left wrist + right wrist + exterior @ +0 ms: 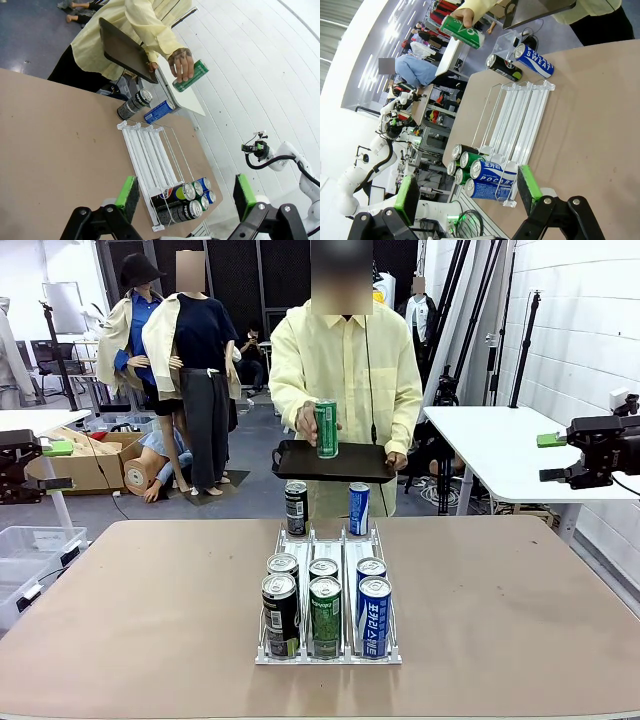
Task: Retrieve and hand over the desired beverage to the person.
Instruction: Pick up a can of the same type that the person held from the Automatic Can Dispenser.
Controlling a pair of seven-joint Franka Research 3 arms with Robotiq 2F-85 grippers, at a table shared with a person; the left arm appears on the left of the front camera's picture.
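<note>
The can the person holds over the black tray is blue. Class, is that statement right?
No. The can the person holds over the black tray is green, not blue; the front view shows it plainly.

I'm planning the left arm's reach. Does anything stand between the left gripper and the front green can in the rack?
Yes, from the side: the front black Pepsi can in the left lane of the rack stands between the left gripper and the front green can. Nothing covers the green can's top or front.
</note>
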